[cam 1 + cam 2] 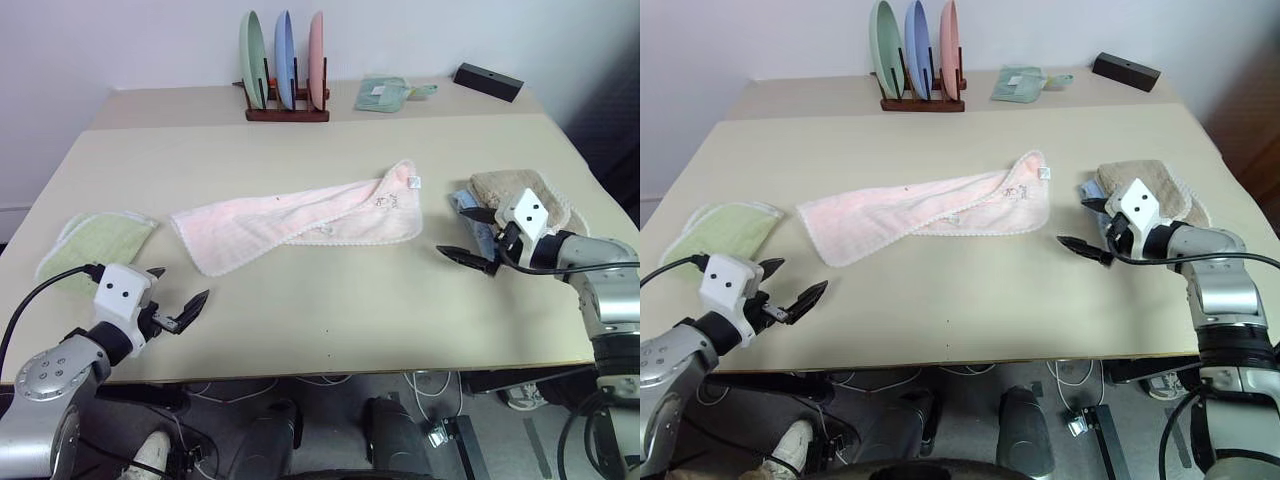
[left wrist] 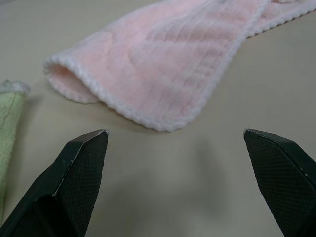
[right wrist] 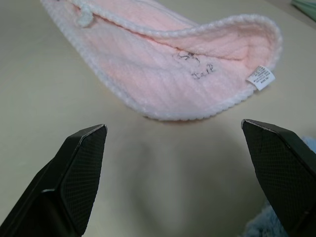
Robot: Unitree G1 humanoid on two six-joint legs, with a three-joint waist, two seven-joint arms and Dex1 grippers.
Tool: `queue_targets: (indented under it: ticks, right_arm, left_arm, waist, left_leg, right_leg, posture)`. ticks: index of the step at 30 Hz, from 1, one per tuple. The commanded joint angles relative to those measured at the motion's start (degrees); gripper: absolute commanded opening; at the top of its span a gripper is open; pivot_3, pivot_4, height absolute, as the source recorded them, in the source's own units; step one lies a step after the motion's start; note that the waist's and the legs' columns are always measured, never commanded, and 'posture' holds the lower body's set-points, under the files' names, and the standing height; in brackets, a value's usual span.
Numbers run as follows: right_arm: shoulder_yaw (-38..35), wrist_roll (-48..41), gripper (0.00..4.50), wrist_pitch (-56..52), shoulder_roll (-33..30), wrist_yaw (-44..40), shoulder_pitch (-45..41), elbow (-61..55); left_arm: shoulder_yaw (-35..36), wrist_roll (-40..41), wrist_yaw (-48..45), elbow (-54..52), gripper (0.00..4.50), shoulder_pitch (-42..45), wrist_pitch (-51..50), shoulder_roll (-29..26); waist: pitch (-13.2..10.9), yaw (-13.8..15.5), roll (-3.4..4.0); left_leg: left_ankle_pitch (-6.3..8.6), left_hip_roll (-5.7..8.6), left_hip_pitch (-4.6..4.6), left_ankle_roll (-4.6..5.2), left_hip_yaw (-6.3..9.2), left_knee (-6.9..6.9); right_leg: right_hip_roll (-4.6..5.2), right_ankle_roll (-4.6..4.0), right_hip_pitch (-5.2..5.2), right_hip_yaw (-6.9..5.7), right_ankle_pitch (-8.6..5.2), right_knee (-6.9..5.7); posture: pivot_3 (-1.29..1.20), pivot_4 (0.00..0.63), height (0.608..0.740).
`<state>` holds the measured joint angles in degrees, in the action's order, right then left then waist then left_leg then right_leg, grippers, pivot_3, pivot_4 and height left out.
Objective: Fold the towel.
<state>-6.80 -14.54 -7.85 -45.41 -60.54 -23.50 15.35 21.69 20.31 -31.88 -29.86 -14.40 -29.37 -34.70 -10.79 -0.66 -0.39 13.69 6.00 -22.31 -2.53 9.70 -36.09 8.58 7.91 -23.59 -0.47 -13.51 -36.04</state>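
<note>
So re: progress, the towel (image 1: 300,222) looks like it's already folded once lengthwise: it's a long narrow strip w/ the top layer sitting a bit askew, so the scalloped white edges don't line up. It lies mid-surface (image 1: 330,310), running from about 8 o'clock up to 2 o'clock, with the tag (image 3: 260,77) at the 2 o'clock end. Imo what's left is at least one crosswise fold, end to end, plus maybe squaring up the layers. Not started yet as far as I can see.

Left gripper (image 1: 178,297) hangs near the front edge at approx 7 o'clock from the towel, jaws spread wide, nothing in them, clear of the cloth. Right gripper (image 1: 472,236) is just off the towel's 3 o'clock end, jaws also wide apart and empty, pointing at the tagged end. Neither touches the fabric.

Counts:
- 1 pink towel
- 1 light green towel (image 1: 92,243), folded, way over at 9 o'clock
- 1 beige towel (image 1: 525,190) at 3 o'clock, w/ something blue under it
- 1 wooden rack (image 1: 288,112) at 12 o'clock w/ 3 plates (image 1: 285,70) (green, blue, pink)
- 1 small teal cloth (image 1: 385,93) just right of that
- 1 black box (image 1: 488,81) at the far corner
- 2 grippers
</note>
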Motion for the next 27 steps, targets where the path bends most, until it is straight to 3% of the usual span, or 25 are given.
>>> queue_targets:
  ticks: [1,7,13,21,27]
  right_arm:
    - [-1.63,-1.26,4.45,-0.59,-0.56,0.84,0.44,-4.04]
    - [-0.95,-1.37,4.45,-2.37,0.44,2.1,0.36,-6.29]
    - [0.71,-1.38,4.45,-3.89,3.44,3.61,0.7,-9.85]
    - [0.55,-1.99,4.45,-5.6,5.03,5.56,2.76,-13.81]
    - [-0.12,-2.85,4.45,-6.28,5.57,7.5,5.26,-16.73]
  left_arm:
    - [0.24,-0.74,0.08,-0.35,4.5,1.06,1.53,-0.72]
    - [-0.87,-0.78,0.29,-1.13,4.5,1.9,1.0,-0.35]
    - [-11.64,-9.52,-1.88,-2.19,4.5,4.07,3.18,-6.86]
    - [-20.76,-23.2,2.49,9.26,4.5,14.28,7.27,-9.43]
    - [-24.44,-25.88,1.51,21.96,4.5,21.25,12.61,-8.56]
  waist:
    - [0.0,0.06,0.0]
    - [0.0,0.06,0.0]
    - [-0.01,0.1,-0.02]
    - [-0.02,0.2,-0.02]
    - [-0.01,0.17,0.0]
  left_leg:
    - [0.0,0.0,0.0,0.0,0.0,0.0]
    - [0.01,0.0,-0.01,0.01,-0.01,0.0]
    - [0.01,0.0,-0.01,0.01,-0.04,-0.01]
    - [0.03,0.03,-0.03,0.04,-0.02,0.04]
    - [0.03,0.03,-0.01,0.04,-0.02,0.04]
  right_leg:
    - [0.0,0.0,0.0,0.0,0.0,0.0]
    - [0.01,0.0,-0.01,0.01,0.0,0.01]
    - [0.0,0.0,-0.01,0.03,0.0,0.02]
    - [0.0,0.04,-0.05,0.03,0.0,0.04]
    - [0.0,0.07,-0.06,0.04,0.01,0.01]
  posture:
    - [0.0,0.15,0.74]
    - [0.0,0.15,0.74]
    - [0.0,0.15,0.74]
    - [0.0,0.15,0.74]
    - [0.0,0.15,0.74]
